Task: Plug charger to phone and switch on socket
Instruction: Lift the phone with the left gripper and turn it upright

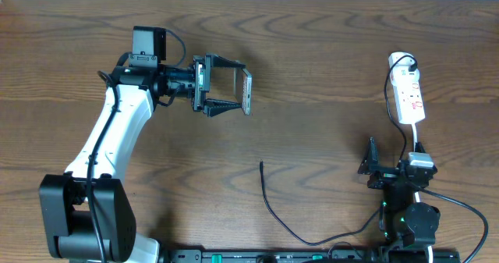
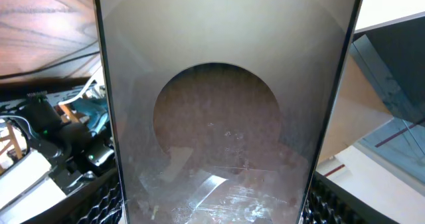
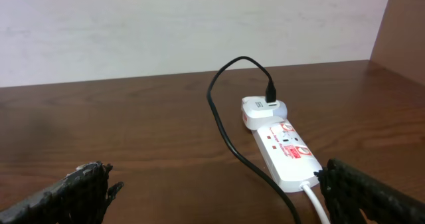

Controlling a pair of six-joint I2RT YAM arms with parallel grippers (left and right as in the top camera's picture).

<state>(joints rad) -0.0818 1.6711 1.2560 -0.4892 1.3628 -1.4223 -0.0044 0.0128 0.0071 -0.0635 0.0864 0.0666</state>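
The socket (image 3: 285, 154) holds a white adapter (image 3: 262, 111), charger (image 3: 271, 91) attached

Overhead looking straight down on table (image 1: 312, 52). Left wrist viewing phone (image 2: 226, 117) very close. Right wrist sitting low, facing socket (image 3: 282, 147), overhead sharing it.

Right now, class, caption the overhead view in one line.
Left end effector grips the phone on edge; charger tip lies loose, socket at right.

Black charger (image 3: 242, 58); white socket (image 1: 410, 99) with red markings; brown wood-grain table (image 1: 312, 44).
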